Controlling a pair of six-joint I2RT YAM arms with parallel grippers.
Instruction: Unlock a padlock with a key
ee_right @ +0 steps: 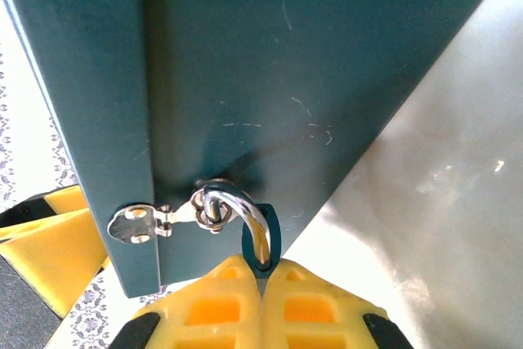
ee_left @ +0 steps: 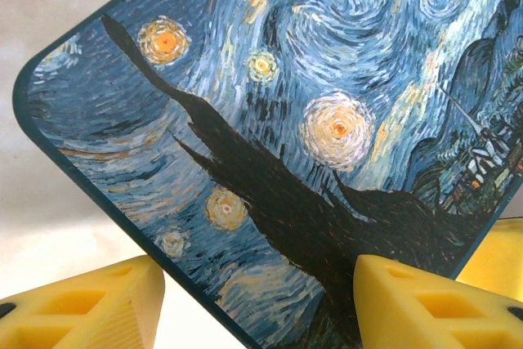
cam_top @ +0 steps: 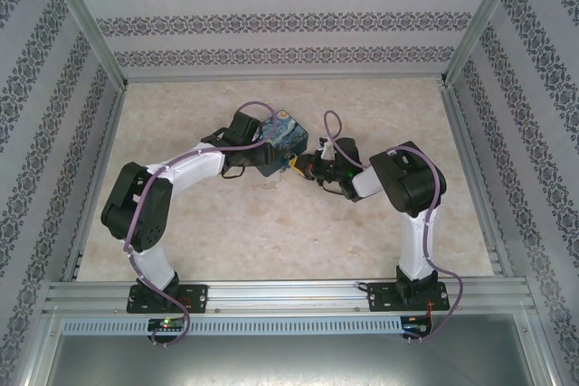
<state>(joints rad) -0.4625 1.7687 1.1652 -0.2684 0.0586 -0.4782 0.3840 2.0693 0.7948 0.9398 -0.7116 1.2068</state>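
Right hand (ee_right: 261, 274) pinching padlock (ee_right: 270, 239), box (ee_right: 286, 79) latched

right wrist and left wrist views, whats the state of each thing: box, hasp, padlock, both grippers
box: lid shut
hasp: folded across the seam onto its staple, fastened
padlock: shackle hooked through the staple; locked or not, cannot tell
right gripper: fingers shut on the padlock
left gripper: open, fingers apart above the box's lid

Table (cam_top: 271, 241): we record one pale beige top, marbled. On it, near the centre, we list one dark-teal box (cam_top: 285, 133) printed with a swirling night sky.
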